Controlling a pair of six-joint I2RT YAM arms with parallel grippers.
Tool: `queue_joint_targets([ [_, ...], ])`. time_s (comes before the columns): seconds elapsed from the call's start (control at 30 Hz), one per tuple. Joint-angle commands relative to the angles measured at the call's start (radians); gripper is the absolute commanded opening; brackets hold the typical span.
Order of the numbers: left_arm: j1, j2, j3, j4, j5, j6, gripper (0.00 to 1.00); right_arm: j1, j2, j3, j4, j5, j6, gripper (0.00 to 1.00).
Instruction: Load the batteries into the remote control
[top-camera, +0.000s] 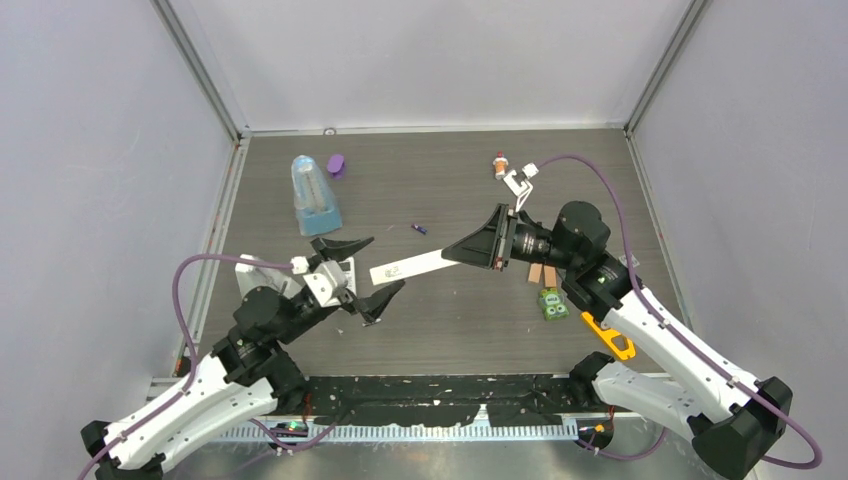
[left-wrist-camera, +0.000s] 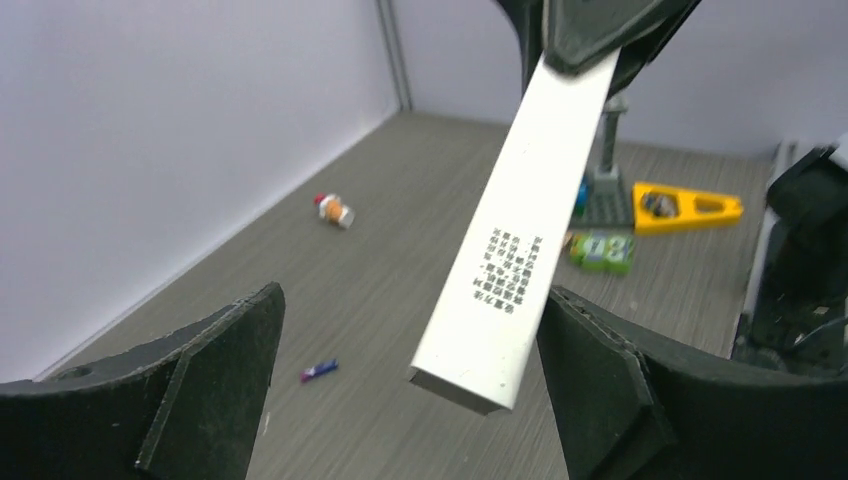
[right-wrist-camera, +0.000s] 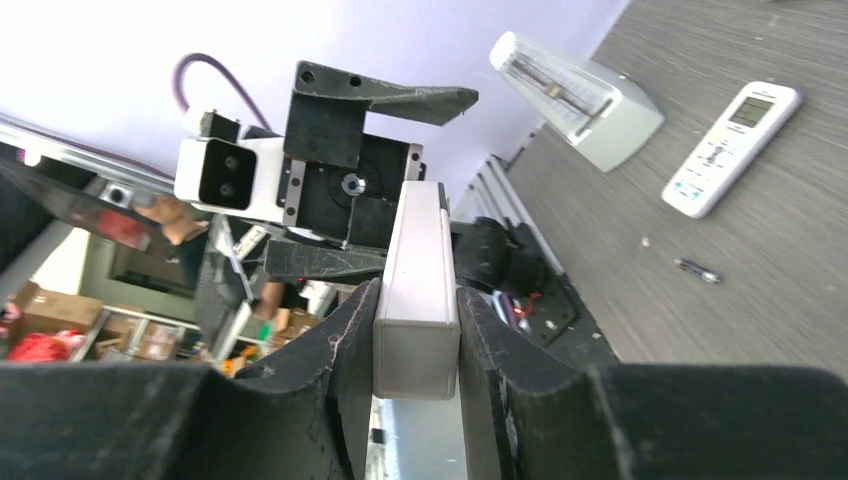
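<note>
blue metronome (top-camera: 313, 195) far left | purple cap (top-camera: 336, 165) near it | green block (top-camera: 552, 304), yellow tool (top-camera: 606, 333) right

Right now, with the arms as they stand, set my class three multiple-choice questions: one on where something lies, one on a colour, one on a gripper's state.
1. Where is the purple battery?
A. lying on the table
B. held up in the air
C. standing upright on a box

2. What colour is the flat triangular tool?
A. green
B. yellow
C. purple

3. How is the left gripper?
A. shut on an object
B. shut, empty
C. open, empty

Answers:
1 A, since the battery lies loose on the bare tabletop.
2 B, since the left wrist view shows the tool plainly yellow.
3 C, since its fingers stand wide apart and grip nothing; it is the right gripper that clamps the white bar.
</note>
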Motion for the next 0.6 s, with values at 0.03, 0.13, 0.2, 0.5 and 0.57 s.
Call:
queue_joint_targets([
  [0.03,0.005,0.005,0.035,0.245,0.142,-0.112,0.89,-0.014,-0.029,0.011,0.211,-0.035,0.252,0.05],
  [0.13,0.005,0.025,0.064,0.265,0.236,-0.141,0.78,-0.017,-0.035,-0.027,0.306,-0.034,0.365,0.05],
  [0.2,0.005,0.038,0.079,0.270,0.274,-0.173,0.73,-0.020,-0.040,-0.044,0.363,-0.033,0.416,0.05],
  [0.5,0.006,0.064,0.083,0.390,0.370,-0.281,0.52,-0.023,-0.043,-0.055,0.434,-0.053,0.477,0.05],
  [0.57,0.006,0.071,0.089,0.389,0.379,-0.287,0.44,-0.023,-0.042,-0.064,0.465,-0.058,0.504,0.05],
])
